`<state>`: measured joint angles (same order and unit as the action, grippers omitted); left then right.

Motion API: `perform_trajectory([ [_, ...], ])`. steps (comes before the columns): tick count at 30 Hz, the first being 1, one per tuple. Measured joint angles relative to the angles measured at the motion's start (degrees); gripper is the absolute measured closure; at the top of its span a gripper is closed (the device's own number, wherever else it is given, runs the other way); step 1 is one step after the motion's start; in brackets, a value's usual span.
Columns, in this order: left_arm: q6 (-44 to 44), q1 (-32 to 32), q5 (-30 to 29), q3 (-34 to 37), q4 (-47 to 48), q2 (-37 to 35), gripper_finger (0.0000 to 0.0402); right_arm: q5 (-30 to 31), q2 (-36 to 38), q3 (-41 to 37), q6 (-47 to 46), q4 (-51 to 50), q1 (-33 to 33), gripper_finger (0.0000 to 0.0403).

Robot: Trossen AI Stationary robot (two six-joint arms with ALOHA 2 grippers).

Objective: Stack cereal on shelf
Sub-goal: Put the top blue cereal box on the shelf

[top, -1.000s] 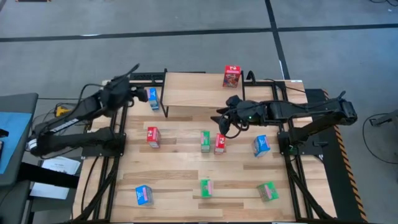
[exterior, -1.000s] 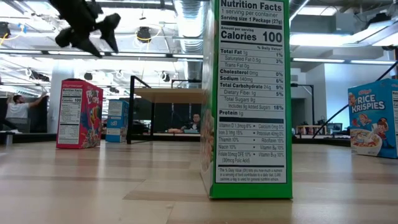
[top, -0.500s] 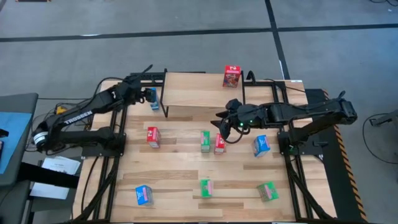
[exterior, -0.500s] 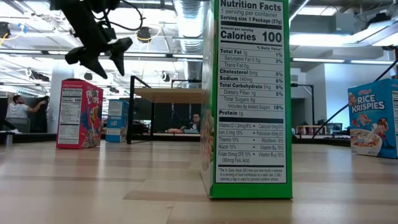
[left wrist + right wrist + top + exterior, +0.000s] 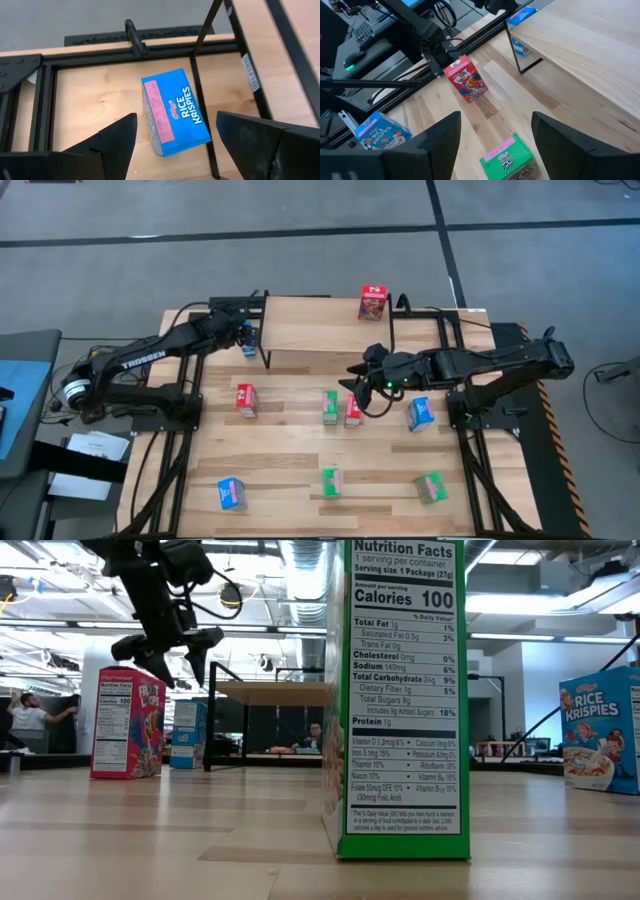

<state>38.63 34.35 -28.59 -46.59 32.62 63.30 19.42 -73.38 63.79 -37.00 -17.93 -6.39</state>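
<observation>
The blue cereal box (image 5: pixel 174 111) stands upright on the table beside the shelf (image 5: pixel 322 330) leg. The left gripper (image 5: pixel 175 142), fingers wide, has dropped over it since earlier. The right gripper (image 5: pixel 352 378) hovers open, apparently above a red box (image 5: pixel 353 410). Three blue, three green, three red boxes; one red atop the shelf.

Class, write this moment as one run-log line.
left gripper: jaws open above blue cardboard Rice Krispies box | right gripper: jaws open above green cardboard box

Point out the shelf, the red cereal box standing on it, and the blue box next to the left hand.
shelf (image 5: pixel 310 335), high view, bare plank top.
red cereal box (image 5: pixel 373 303), high view, its front.
blue box (image 5: pixel 175 112), left wrist view, printed face.
left hand (image 5: pixel 175 145), left wrist view, between fingertips.
</observation>
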Motion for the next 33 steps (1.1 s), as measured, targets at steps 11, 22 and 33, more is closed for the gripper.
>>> perform_trajectory([
  [11, 0.0, 1.0, 2.5, 0.0, -0.5, 2.5, 0.0156, 0.0, 0.0, 0.0, 0.0, -1.0, 0.0, 0.0137],
  [22, -1.5, 5.2, 10.3, 0.0, -2.9, 2.3, 0.0162, 0.0, 0.0, 0.0, 0.0, -1.8, 0.0, 0.0137],
  [33, -2.0, 11.1, 17.7, 0.0, -4.6, 2.3, 0.0162, 0.0, 0.0, 0.0, 0.0, -1.8, 0.0, 0.0137],
])
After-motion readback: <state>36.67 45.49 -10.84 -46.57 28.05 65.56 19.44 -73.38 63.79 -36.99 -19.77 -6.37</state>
